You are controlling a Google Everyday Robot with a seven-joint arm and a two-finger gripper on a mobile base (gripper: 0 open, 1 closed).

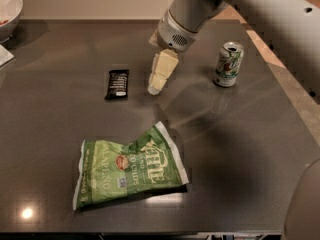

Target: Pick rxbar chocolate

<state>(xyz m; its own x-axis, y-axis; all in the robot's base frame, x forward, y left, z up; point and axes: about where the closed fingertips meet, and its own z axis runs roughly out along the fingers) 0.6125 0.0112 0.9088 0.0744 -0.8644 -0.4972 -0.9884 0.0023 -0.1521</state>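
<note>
Camera view: dark table (pixel 240 149), snack items, one arm overhead.
One rxbar chocolate (pixel 117 83), black wrapper, lying flat left of centre toward the far side. One gripper (pixel 154 88), hanging just right of the bar and apart from it; open or closed, cannot tell. One green chip bag (pixel 127 169), near centre. One soda can (pixel 229 64), upright, far right. One white bowl (pixel 7 9), far-left corner.

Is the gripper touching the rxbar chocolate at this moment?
No, the gripper hangs beside the rxbar chocolate, with bare table showing between them.

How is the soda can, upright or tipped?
Upright: the soda can stands top up. The claw hangs between it and the rxbar chocolate.
</note>
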